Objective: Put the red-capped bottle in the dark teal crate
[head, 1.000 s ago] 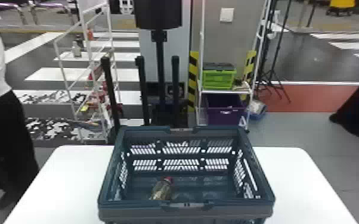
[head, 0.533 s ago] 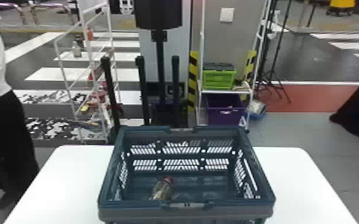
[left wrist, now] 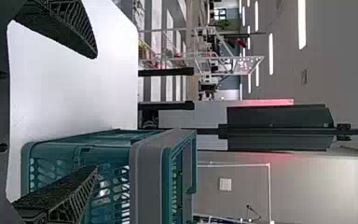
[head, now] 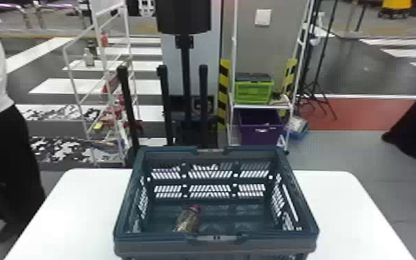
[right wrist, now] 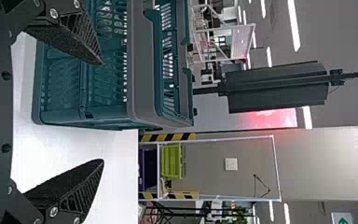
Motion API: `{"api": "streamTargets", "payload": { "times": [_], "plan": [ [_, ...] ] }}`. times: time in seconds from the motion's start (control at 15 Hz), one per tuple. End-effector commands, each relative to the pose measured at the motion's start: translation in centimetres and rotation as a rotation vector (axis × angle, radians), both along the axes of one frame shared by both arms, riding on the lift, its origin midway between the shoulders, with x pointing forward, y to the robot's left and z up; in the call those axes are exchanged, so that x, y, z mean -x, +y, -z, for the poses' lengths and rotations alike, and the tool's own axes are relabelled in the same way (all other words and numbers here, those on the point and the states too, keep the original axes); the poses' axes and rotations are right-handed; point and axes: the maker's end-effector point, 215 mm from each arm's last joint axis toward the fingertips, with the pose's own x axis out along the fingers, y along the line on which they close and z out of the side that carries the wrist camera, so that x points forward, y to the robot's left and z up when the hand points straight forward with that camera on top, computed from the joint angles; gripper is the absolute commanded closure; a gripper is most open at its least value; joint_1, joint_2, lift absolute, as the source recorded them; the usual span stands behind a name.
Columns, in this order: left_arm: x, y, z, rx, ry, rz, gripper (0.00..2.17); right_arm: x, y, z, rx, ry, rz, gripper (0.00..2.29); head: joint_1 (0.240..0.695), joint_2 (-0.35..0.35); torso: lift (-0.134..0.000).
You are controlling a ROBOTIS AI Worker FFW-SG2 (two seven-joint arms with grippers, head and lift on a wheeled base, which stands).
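Observation:
The red-capped bottle [head: 187, 220] lies tilted inside the dark teal crate [head: 217, 246], left of the middle and close to the near wall, its cap pointing away. In the left wrist view my left gripper [left wrist: 96, 112] is open with nothing between its fingers, and the crate [left wrist: 148, 182] is beside it. My right gripper [right wrist: 103, 111] in the right wrist view stands open and holds nothing; the crate [right wrist: 142, 70] is in front of it, partly behind one finger.
A white table [head: 338, 211] carries the crate. Beyond it stand a dark post with upright bars [head: 165, 103], a white wire rack [head: 95, 103] and a shelf with a green crate [head: 254, 90] above a purple bin [head: 262, 133]. A person is at the left edge.

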Motion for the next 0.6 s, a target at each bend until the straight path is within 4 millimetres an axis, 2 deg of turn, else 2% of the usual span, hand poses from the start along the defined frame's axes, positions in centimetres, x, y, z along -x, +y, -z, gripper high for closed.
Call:
{"api": "streamTargets", "payload": {
  "times": [0.0,0.53],
  "plan": [
    [0.03,0.00,-0.10,0.003,-0.005,-0.004,0.03,-0.02,0.21,-0.03,-0.004,-0.001,-0.003,0.14,0.499,0.000,0.000],
    [-0.05,-0.05,-0.12,0.006,-0.008,-0.004,0.04,-0.16,0.25,-0.31,-0.002,-0.007,-0.006,0.14,0.499,0.000,0.000]
  ]
}}
